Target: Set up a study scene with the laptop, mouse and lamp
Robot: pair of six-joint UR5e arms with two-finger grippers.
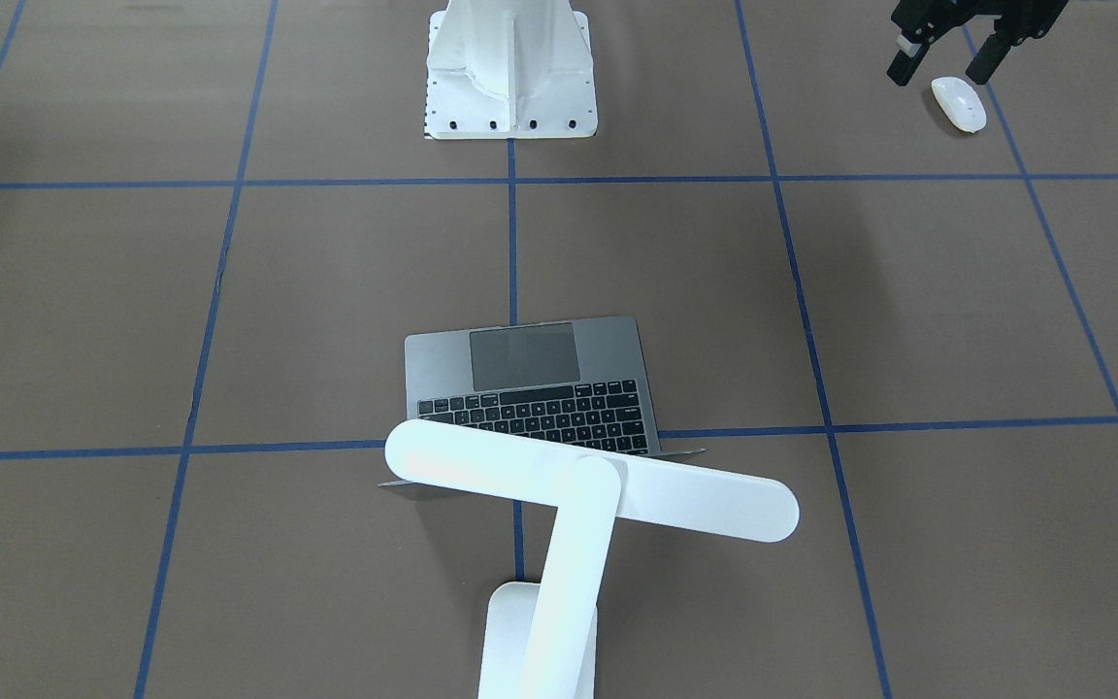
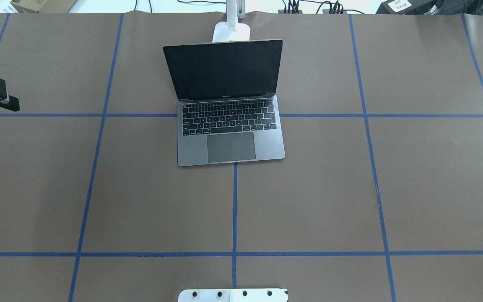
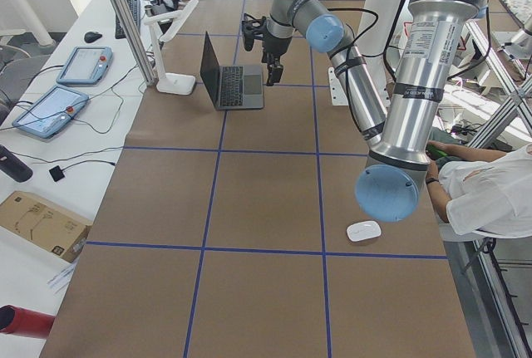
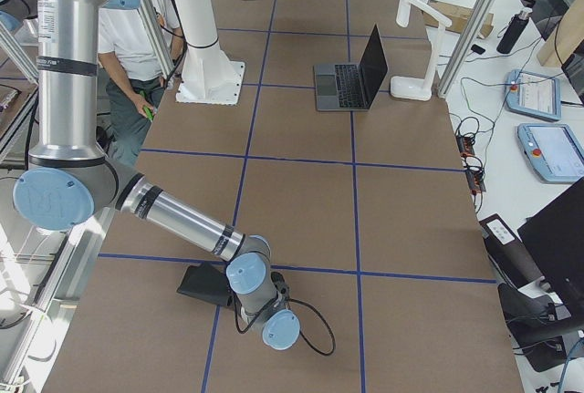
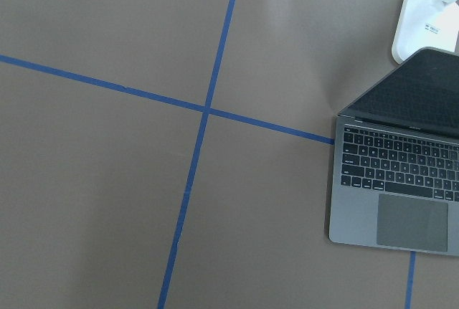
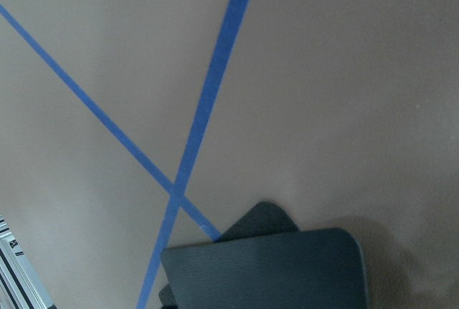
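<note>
The laptop [image 2: 231, 138] sits open between the lamp [image 1: 578, 490] and pedestal [image 1: 510, 87].

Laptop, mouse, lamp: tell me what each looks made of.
Laptop: likely anodised metal. The grey deck is matte with an even, dull sheen.
Mouse: probably glossy white plastic, with a bright highlight on its rounded top.
Lamp: a smooth white shell, either plastic or painted metal. The glare leaves that open.
</note>
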